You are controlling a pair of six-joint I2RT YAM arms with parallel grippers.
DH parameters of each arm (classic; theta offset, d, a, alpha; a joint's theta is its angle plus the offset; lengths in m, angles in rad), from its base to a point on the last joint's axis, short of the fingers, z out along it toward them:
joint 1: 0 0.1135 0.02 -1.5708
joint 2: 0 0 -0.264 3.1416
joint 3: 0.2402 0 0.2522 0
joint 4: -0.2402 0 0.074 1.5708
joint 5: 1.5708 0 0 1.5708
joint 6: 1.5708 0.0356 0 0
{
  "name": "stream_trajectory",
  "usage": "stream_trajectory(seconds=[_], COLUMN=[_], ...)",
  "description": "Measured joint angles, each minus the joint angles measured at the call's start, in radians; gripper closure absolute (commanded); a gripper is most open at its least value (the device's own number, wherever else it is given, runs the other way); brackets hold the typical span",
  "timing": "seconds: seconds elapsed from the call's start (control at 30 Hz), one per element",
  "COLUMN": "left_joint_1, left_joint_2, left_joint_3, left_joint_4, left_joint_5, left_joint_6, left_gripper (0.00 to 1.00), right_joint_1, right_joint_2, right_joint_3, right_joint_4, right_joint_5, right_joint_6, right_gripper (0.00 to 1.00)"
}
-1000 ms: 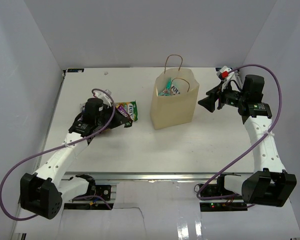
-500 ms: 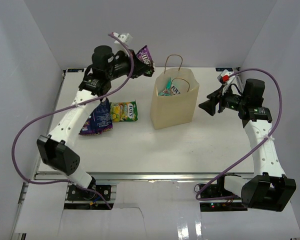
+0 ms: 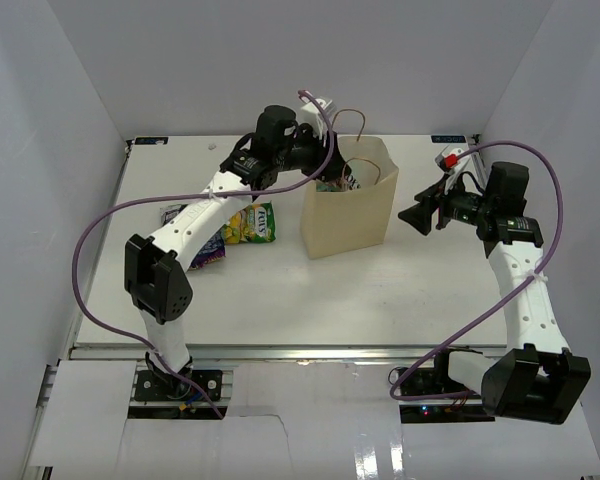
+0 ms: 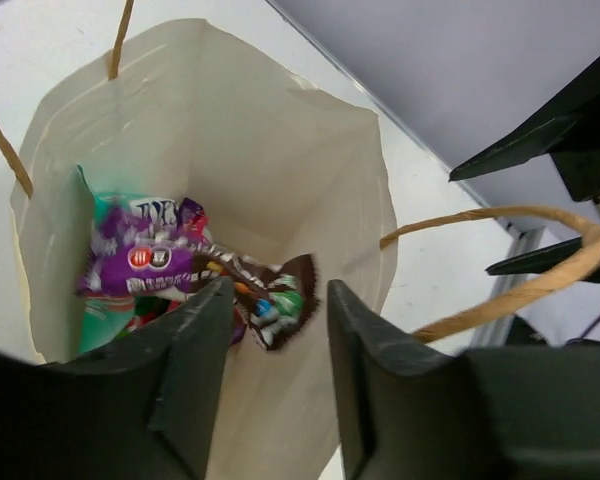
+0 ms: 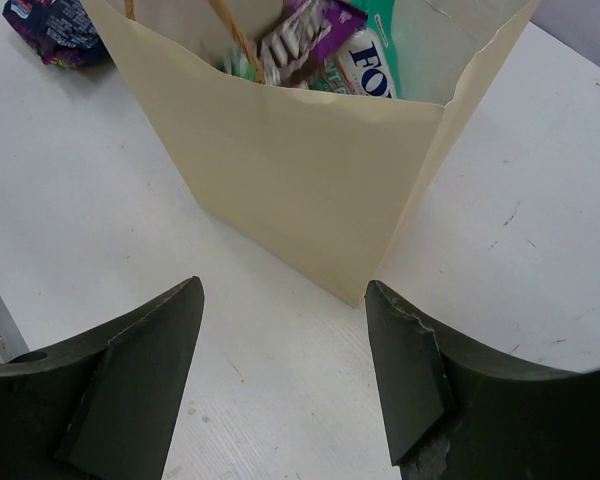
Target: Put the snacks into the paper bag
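The tan paper bag (image 3: 346, 225) stands upright mid-table with its mouth open. My left gripper (image 3: 330, 172) hangs over that mouth, open, with nothing between its fingers (image 4: 195, 360). Below it, inside the bag (image 4: 280, 140), lie a purple packet (image 4: 140, 262), a brown candy packet (image 4: 282, 295) and a teal packet (image 4: 102, 322). My right gripper (image 3: 408, 212) stands open just right of the bag, empty (image 5: 282, 290). On the table left of the bag lie a green-yellow pack (image 3: 252, 222) and a dark blue bag (image 3: 210, 248), the latter partly under my left arm.
The bag's two paper loop handles (image 4: 520, 290) stick up beside my left gripper. White walls close in the table on the left, back and right. A small bluish packet edge (image 3: 170, 213) shows left of my left arm. The dark blue bag (image 5: 55, 25) shows at the right wrist view's top left.
My left arm lifted the purple packet off the table, swung right over the bag and opened; the packet now lies inside. The right arm has barely moved.
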State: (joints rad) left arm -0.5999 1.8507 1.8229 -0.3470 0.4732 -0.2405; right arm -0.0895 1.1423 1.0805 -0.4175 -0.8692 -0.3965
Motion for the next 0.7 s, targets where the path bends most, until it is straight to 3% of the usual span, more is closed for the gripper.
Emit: stream_trajectory(seconds=[0.07,0.2,0.3,0.37,0.57,0.7], left_joint_1=[-0.006,-0.016,-0.013,0.002,0.132,0.213], left_joint_2=[-0.004,-0.022,-0.072,-0.155,-0.532,-0.583], left_joint_3=[0.0,0.005,-0.018,-0.101,-0.556,-0.703], left_joint_4=[0.0,-0.017,-0.038,-0.034,-0.063,-0.117], left_joint_5=[-0.021,-0.096,-0.197,-0.26,-0.467,-0.642], left_joint_6=[0.009,0.018,0.001,-0.031,-0.146,-0.161], left_gripper=[0.34,0.26,0.25,0.25,0.23,0.21], right_joint_1=[-0.002,-0.002,-0.002,-0.002,-0.002,-0.002], right_joint_2=[0.0,0.003,0.01,0.027,0.07,0.07], right_joint_3=[-0.006,-0.017,-0.016,-0.012,-0.041,-0.103], right_joint_4=[0.0,-0.014,-0.086,-0.161,-0.382,-0.445], right_joint_5=[-0.003,-0.032,-0.088,-0.124,-0.154,-0.149], right_joint_6=[-0.002,-0.035,-0.128,-0.205,-0.444,-0.527], right_gripper=[0.28,0.28,0.28,0.28,0.27,0.27])
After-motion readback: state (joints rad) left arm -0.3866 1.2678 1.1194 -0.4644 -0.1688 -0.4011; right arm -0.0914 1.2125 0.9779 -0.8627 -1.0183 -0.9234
